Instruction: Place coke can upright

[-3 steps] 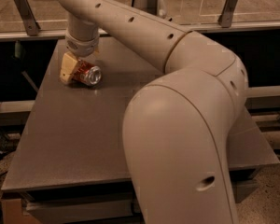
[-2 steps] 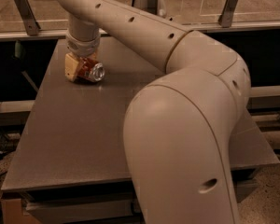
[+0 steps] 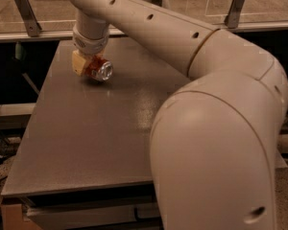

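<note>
The gripper (image 3: 89, 65) hangs over the far left part of the table (image 3: 86, 147), clamped on the can (image 3: 100, 71), and together they block that spot. The arm (image 3: 216, 128) bulks over the right side and slants across the far edge, barring passage there. A rail (image 3: 259, 25) with angled brackets closes the back. The left, middle and near stretches of the tabletop lie open.

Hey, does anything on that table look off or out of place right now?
Yes: the coke can is tipped on its side, silver end facing the camera, not upright. It is gripped in the claw near the far left corner of the table. Nothing looks spilled.
</note>
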Robot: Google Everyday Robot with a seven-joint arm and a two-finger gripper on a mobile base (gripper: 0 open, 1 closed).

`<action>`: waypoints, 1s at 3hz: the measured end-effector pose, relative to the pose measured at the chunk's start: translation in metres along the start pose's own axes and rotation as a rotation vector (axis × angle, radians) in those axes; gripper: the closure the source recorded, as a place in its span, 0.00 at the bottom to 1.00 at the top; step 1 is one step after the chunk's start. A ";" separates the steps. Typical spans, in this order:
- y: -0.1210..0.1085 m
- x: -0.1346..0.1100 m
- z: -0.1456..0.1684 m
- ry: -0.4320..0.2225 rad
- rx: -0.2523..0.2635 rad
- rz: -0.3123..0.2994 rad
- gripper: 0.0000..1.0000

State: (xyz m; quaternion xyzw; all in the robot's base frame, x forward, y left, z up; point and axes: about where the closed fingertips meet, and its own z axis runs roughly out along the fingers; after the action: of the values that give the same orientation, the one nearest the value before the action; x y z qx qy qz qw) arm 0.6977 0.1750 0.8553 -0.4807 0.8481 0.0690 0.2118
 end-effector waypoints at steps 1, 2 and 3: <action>-0.004 -0.004 -0.041 -0.180 -0.009 -0.040 1.00; -0.007 -0.014 -0.074 -0.430 -0.072 -0.076 1.00; -0.024 -0.017 -0.108 -0.677 -0.153 -0.053 1.00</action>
State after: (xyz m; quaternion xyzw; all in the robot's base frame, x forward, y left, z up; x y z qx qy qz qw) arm 0.6935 0.1412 0.9618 -0.4670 0.7091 0.2827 0.4462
